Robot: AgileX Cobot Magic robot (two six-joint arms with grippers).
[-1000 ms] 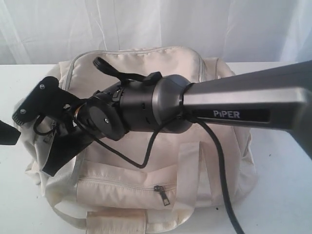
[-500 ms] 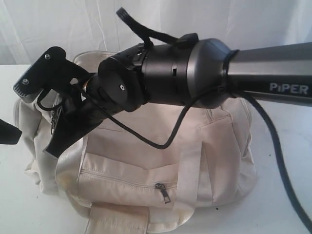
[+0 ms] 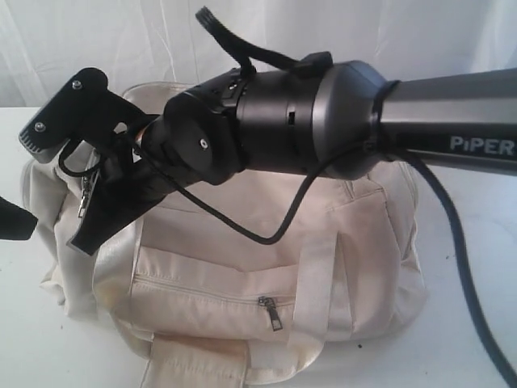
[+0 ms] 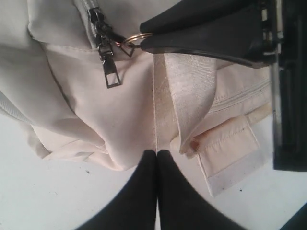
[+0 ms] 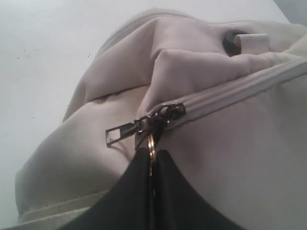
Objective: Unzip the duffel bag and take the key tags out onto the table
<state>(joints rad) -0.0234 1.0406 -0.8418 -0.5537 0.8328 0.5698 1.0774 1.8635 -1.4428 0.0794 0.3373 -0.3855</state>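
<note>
White curtain (image 3: 97, 40) spans 10 to 2 o'clock, soft vertical folds, evenly bright. White table (image 3: 16, 323) below it; small dark specks (image 3: 359, 346) at 5 o'clock.

One word can be read in the exterior view: "PiPER" (image 3: 481, 146). It is printed in pale letters, with a small "i" between capital letters, on a dark strip (image 3: 501, 155). This strip is set along the lower side of the grey link of the right arm (image 3: 452, 97), close to the right edge of the view and just beside the wide round joint housing (image 3: 347, 121).
</note>
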